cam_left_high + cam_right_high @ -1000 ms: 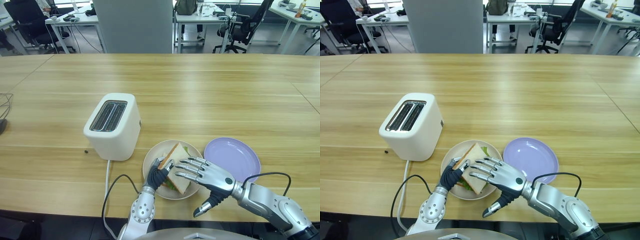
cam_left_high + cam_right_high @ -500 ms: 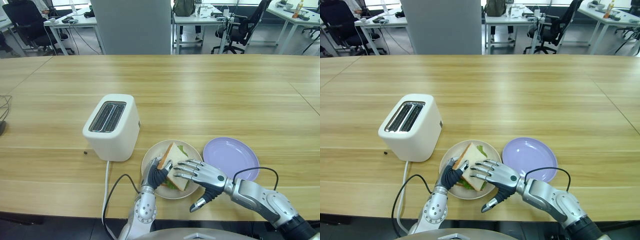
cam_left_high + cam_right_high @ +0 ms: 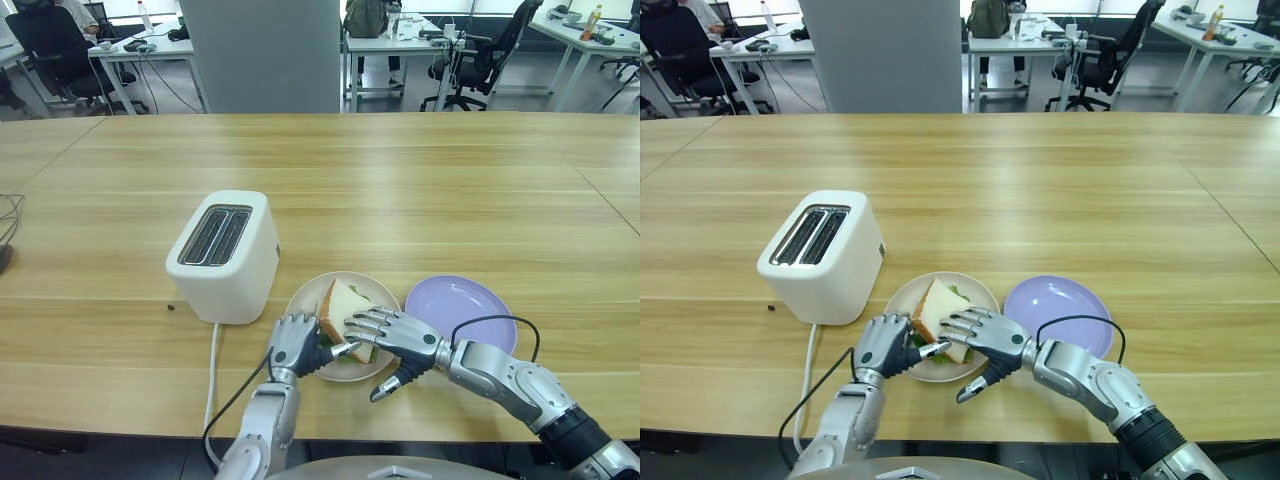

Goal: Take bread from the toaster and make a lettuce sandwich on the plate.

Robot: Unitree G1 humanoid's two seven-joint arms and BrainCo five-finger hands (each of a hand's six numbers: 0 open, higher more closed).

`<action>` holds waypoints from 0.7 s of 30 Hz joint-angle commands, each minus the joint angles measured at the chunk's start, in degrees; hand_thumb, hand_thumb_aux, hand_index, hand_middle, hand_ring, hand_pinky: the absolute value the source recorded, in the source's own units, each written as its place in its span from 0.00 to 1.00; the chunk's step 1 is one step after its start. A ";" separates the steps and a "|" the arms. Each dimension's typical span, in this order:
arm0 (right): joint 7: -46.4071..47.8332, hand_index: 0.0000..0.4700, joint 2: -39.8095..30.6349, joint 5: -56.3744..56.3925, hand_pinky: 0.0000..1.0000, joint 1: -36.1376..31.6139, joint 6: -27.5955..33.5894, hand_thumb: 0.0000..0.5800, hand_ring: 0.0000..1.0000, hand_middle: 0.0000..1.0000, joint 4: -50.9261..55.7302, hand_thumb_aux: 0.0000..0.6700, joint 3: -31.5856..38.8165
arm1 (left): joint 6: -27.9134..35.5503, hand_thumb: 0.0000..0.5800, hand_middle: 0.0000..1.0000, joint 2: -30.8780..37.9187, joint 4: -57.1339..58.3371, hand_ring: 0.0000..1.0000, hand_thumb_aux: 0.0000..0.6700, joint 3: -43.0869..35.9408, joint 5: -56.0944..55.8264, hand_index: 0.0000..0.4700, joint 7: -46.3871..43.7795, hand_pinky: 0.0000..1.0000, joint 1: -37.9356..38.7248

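Note:
A sandwich (image 3: 342, 299) of white bread with green lettuce showing at its edges lies on the beige plate (image 3: 378, 288) in front of me. My left hand (image 3: 295, 345) is at the plate's near left rim, its back up and its fingers opening by the sandwich's left edge. From the right, my right hand (image 3: 392, 334) rests flat with spread fingers on the top slice's near right edge. The white toaster (image 3: 222, 253) stands to the left of the plate, both its slots empty.
An empty purple plate (image 3: 465, 308) sits just right of the beige one, with a black cable from my right arm looping over its near rim. The toaster's white cord (image 3: 212, 370) runs to the table's near edge. Office desks and chairs stand beyond the table.
My right hand has slid forward and left, lower onto the top slice. My left hand has turned its back upward at the sandwich's left edge. The view has shifted slightly.

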 commanded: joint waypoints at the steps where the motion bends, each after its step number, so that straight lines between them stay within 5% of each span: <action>1: 6.91 0.00 -1.33 -2.97 0.00 2.03 0.52 0.00 0.00 0.00 6.06 0.00 5.74 | -1.20 0.00 0.00 2.57 -7.56 0.00 0.00 4.61 0.56 0.00 -3.09 0.00 0.68; 6: 6.95 0.00 -1.57 -2.51 0.00 1.31 0.87 0.00 0.00 0.00 6.45 0.00 6.21 | -3.33 0.00 0.00 7.29 -14.62 0.00 0.00 17.31 -5.92 0.00 -5.81 0.00 1.07; 10: 1.00 0.00 -0.98 0.18 0.00 0.47 0.52 0.00 0.00 0.00 5.18 0.00 2.91 | -6.41 0.00 0.00 6.35 -16.12 0.00 0.00 25.75 -21.54 0.00 -8.14 0.00 0.21; 11: -1.44 0.00 -0.25 2.99 0.00 0.55 -0.16 0.00 0.00 0.00 4.37 0.00 0.90 | -7.86 0.64 0.00 5.97 -15.94 0.00 0.40 26.93 -25.79 0.40 -8.76 0.00 -0.01; 12: -2.38 0.46 0.49 7.30 0.00 0.96 -0.81 0.72 0.00 0.00 3.50 0.47 -1.18 | -9.38 1.00 0.24 5.90 -15.85 0.24 0.96 27.70 -29.25 0.94 -9.62 0.24 -0.17; 13: -2.80 0.46 1.16 12.62 0.00 1.56 -1.54 0.72 0.00 0.00 2.27 0.47 -3.41 | -10.97 1.00 0.24 6.01 -15.88 0.24 0.96 28.17 -32.25 0.94 -10.55 0.24 -0.41; 14: -2.65 0.98 1.45 17.17 0.89 2.17 -2.37 1.00 0.89 0.89 0.88 1.00 -5.09 | -12.38 1.00 1.00 6.14 -15.85 1.00 1.00 28.53 -34.94 0.98 -11.41 1.00 -0.63; 15: -1.97 0.98 1.56 21.59 1.00 2.78 -2.87 1.00 1.00 1.00 -0.79 1.00 -6.49 | -13.80 1.00 1.00 6.46 -15.71 1.00 1.00 28.81 -37.10 0.98 -12.19 1.00 -0.89; 21: 3.80 0.98 0.45 39.00 1.00 5.21 -3.53 1.00 1.00 1.00 -9.60 1.00 -12.06 | -21.67 1.00 1.00 9.89 -14.76 1.00 1.00 28.57 -45.86 0.98 -17.86 1.00 -0.67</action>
